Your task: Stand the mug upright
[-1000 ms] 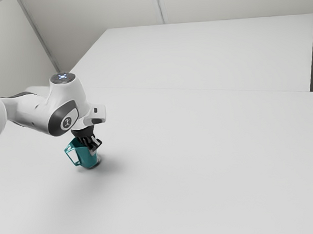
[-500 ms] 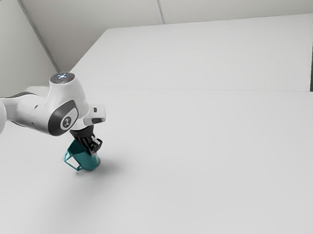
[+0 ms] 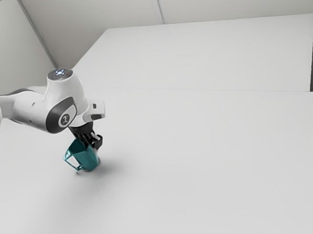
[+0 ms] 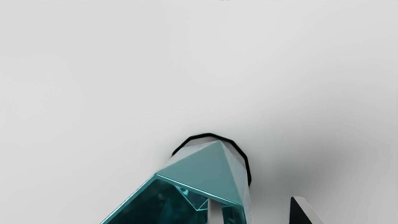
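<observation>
- The mug (image 3: 89, 158) sat on the smooth, matte white table (image 3: 201, 172), toward eight o'clock from the middle of the exterior view.
- It was glossy teal with flat, angular facets, a sharp-cornered rim (image 4: 199, 192) and a rounder foot edged in black (image 4: 209, 134).
- In the exterior view its mouth faced up toward eleven o'clock, its foot lay toward five; I cannot tell whether the foot sat flat.
- The angular handle (image 3: 72, 163) stuck out toward eight o'clock there.
- The black gripper (image 3: 93, 146) was at the mug's rim, toward one o'clock from its body.
- Its jaws stood well apart around the mug's wall, one smooth grey finger (image 4: 214, 213) inside the mouth, the other (image 4: 306, 208) outside with a gap to the wall, gripping nothing.
</observation>
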Controlling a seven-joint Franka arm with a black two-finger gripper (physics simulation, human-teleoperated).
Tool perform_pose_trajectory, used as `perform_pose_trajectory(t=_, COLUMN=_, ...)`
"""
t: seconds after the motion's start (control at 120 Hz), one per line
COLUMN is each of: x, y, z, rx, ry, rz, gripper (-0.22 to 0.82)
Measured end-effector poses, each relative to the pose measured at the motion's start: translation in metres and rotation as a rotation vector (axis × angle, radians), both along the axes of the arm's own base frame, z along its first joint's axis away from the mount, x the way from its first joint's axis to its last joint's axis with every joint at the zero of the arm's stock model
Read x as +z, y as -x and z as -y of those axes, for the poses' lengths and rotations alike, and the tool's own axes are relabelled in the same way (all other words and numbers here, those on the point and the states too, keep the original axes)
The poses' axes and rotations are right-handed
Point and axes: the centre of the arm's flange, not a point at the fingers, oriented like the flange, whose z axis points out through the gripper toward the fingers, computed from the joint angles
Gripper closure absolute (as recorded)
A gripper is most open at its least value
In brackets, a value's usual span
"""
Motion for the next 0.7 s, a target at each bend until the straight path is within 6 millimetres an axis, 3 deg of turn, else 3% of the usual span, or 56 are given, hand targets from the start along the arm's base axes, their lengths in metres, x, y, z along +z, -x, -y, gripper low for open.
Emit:
perform_pose_trajectory(t=0.383, x=0.012, y=-0.001, z=0.014, rx=-0.017, ry=0.001, rz=0.010, gripper=0.33)
perform_pose_trajectory(t=0.7, x=0.040, y=-0.002, z=0.021, rx=-0.021, ry=0.001, rz=0.043, gripper=0.29)
